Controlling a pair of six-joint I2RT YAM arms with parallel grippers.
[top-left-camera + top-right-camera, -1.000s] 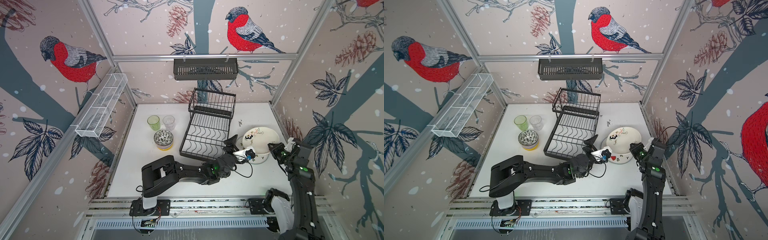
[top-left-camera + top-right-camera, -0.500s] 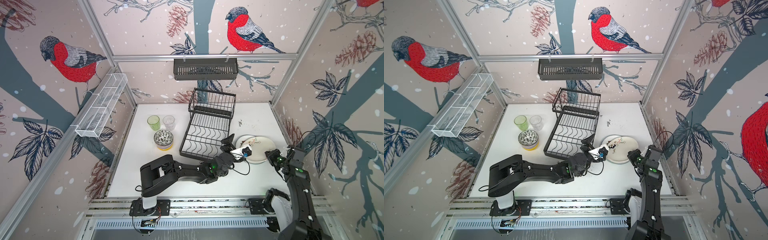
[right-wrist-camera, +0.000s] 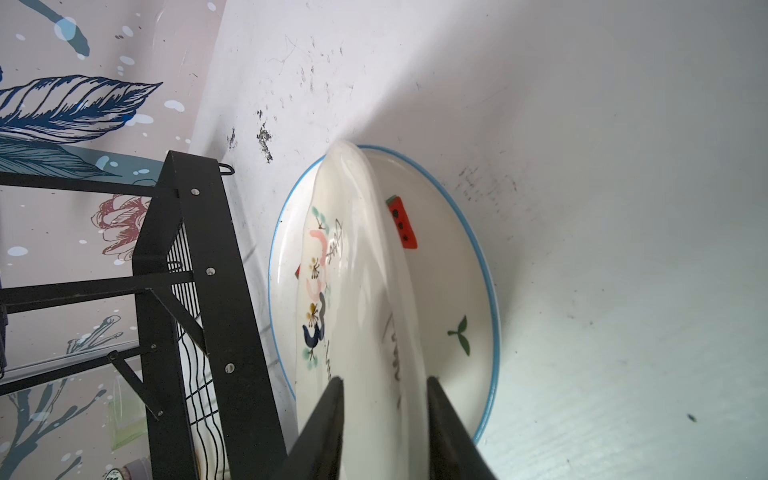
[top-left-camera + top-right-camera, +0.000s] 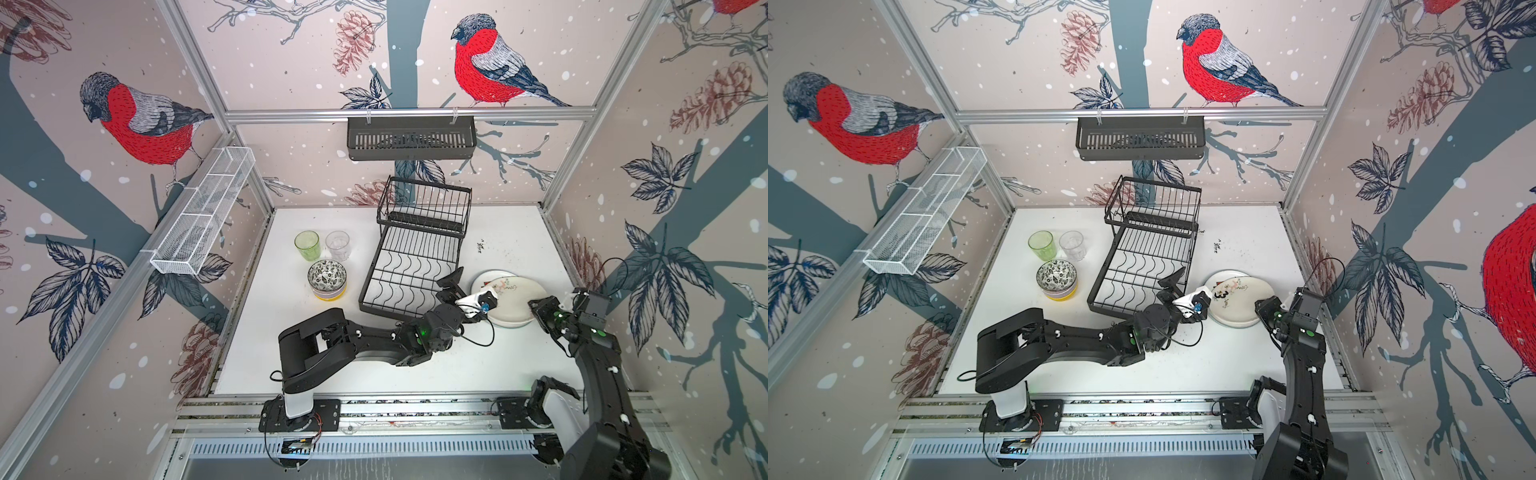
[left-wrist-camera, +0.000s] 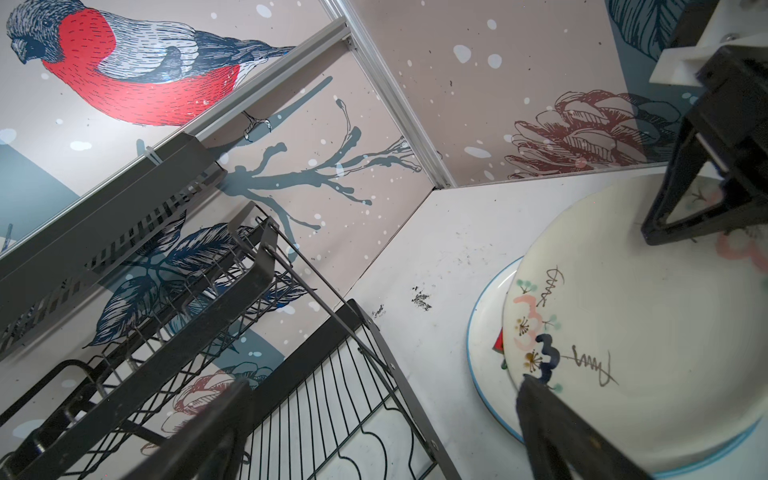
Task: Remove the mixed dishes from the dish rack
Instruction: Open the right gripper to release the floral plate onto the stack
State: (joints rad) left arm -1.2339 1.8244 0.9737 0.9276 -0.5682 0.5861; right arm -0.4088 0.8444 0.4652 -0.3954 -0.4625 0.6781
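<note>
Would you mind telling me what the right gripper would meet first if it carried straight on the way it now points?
The right gripper already has the cream plate between its parted fingers; going on, it would likely run along that plate, toward the dish rack.

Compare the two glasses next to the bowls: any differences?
The green glass is tinted and stands nearer the left wall; the clear glass is colourless and stands nearer the dish rack. Both are upright on the table, side by side, of similar size, and outside the rack.
</note>
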